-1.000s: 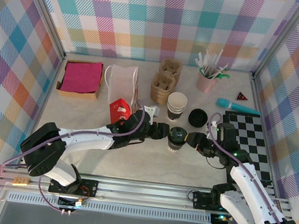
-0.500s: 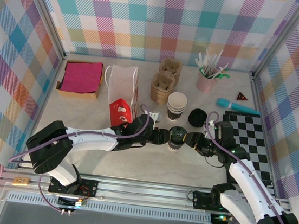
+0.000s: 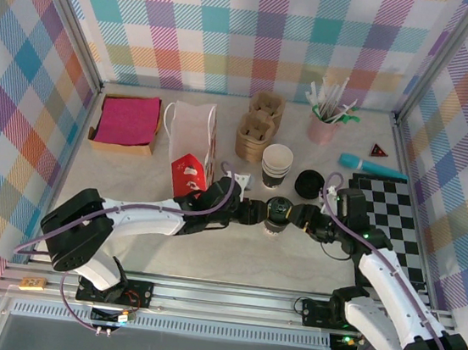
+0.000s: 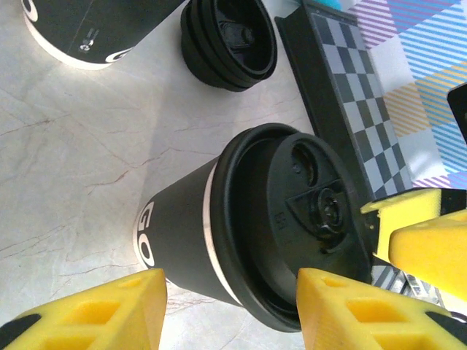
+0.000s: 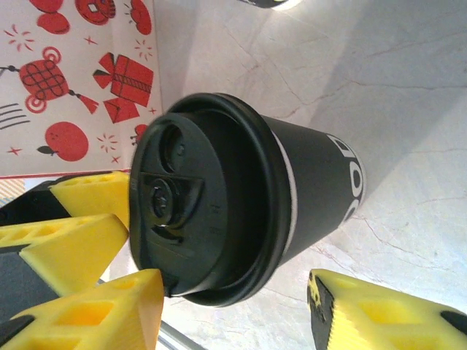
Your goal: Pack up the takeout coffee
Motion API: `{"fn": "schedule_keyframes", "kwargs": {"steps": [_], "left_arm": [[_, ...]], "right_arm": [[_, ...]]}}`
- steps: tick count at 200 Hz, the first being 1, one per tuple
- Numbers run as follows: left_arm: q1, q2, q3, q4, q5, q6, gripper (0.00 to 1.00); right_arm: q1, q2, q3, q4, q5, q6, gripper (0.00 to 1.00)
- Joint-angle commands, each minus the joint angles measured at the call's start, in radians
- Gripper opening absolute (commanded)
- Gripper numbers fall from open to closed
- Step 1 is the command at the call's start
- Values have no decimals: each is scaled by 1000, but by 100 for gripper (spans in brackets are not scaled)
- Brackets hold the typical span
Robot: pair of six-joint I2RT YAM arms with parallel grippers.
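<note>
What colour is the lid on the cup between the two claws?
Black. The lid shows best in the left wrist view.

On the dark side of the takeout coffee (image 4: 182, 233), near the middle of the table, we read big white letters "GO", and the word runs on round the cup out of sight. In the right wrist view we see two more round white letters there, but cannot name them surely. The second cup (image 4: 87, 29) behind it carries white print too small to read, and the white paper (image 5: 73, 80) bears red drawings of a gift box, a lantern and fruit.
</note>
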Motion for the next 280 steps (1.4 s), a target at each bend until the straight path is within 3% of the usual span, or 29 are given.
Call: {"fn": "schedule_keyframes", "kwargs": {"steps": [1, 118, 280], "left_arm": [[18, -44, 3, 10, 23, 28, 50], [31, 79, 65, 23, 64, 33, 50], [30, 100, 10, 37, 38, 17, 48]], "right_arm": [[3, 10, 44, 0, 2, -31, 58], [2, 103, 53, 34, 15, -25, 56], [3, 70, -101, 125, 20, 12, 52]]}}
